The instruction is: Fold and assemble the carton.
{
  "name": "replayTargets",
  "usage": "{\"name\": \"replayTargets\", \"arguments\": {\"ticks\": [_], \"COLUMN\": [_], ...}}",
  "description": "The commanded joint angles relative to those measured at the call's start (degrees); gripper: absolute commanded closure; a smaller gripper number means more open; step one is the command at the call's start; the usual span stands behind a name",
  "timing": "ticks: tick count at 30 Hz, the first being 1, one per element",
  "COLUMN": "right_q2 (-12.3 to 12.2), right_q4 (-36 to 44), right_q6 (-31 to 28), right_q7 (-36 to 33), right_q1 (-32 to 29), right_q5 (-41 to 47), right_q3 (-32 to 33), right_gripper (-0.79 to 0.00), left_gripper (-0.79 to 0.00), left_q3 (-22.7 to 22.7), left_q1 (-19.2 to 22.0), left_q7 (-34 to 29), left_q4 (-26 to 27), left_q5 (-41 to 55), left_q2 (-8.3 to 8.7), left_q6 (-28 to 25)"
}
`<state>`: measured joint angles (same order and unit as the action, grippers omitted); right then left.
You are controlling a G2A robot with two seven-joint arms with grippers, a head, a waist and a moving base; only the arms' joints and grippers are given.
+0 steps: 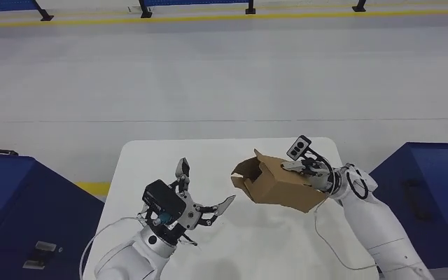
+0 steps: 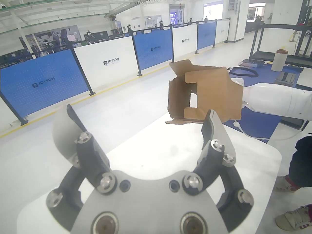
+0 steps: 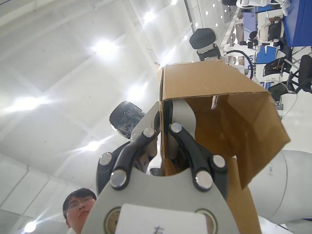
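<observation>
Left gripper [image 1: 207, 182] [image 2: 141, 110]: one, nearest the robot, over the table's near-left part. Two fingers spread wide with nothing between them, pointing toward the carton's open end, close to it but apart from it.
Table [image 1: 161, 157] [image 2: 170, 147]: one, white, with rounded corners, under both arms.
Carton [image 1: 283, 185] [image 2: 214, 93] [image 3: 207, 81]: one, brown cardboard, opened into a box shape and held over the right part of the table, lying tilted. The open end faces the left gripper; its flaps are loose, some turned partly inward, none shut. Cannot tell whether its lower edge touches the tabletop.
Right gripper [image 1: 302, 170] [image 3: 162, 118]: one, at the carton's far right end. Two fingers pinched on one cardboard wall, one finger inside and one outside.
Yellow floor lines [image 1: 210, 17]: two, one well beyond the table, running across the pale floor, and a short stretch just left of the table.
</observation>
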<state>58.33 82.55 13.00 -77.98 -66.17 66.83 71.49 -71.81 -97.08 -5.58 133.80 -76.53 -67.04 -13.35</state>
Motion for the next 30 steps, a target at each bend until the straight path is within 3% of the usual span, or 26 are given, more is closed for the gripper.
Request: {"name": "replayTargets", "arguments": {"ticks": [1, 6, 11, 30], "right_q2": [0.0, 0.2, 0.2, 0.6], "right_q4": [0.0, 1.4, 1.9, 4.0], "right_q6": [-0.1, 1.6, 2.8, 2.8], "right_q7": [0.0, 0.9, 0.3, 0.5], "right_q1": [0.0, -0.7, -0.8, -2.2], "right_q5": [0.0, 2.5, 3.1, 0.8], "right_q3": [0.0, 0.1, 0.8, -0.1], "right_gripper": [0.000, 0.000, 0.000, 0.000], "left_gripper": [-0.785, -0.785, -0.785, -0.785], "left_q3": [0.0, -1.7, -3.1, 3.2], "left_q1": [0.0, 0.4, 0.1, 4.6], "left_q7": [-0.1, -0.9, -4.7, -4.2], "left_q4": [0.0, -0.4, -1.1, -3.9], "left_q5": [0.1, 3.3, 0.1, 1.1], "left_q2": [-0.01, -0.16, 0.07, -0.66], "left_q6": [0.0, 2.6, 2.7, 1.4]}}
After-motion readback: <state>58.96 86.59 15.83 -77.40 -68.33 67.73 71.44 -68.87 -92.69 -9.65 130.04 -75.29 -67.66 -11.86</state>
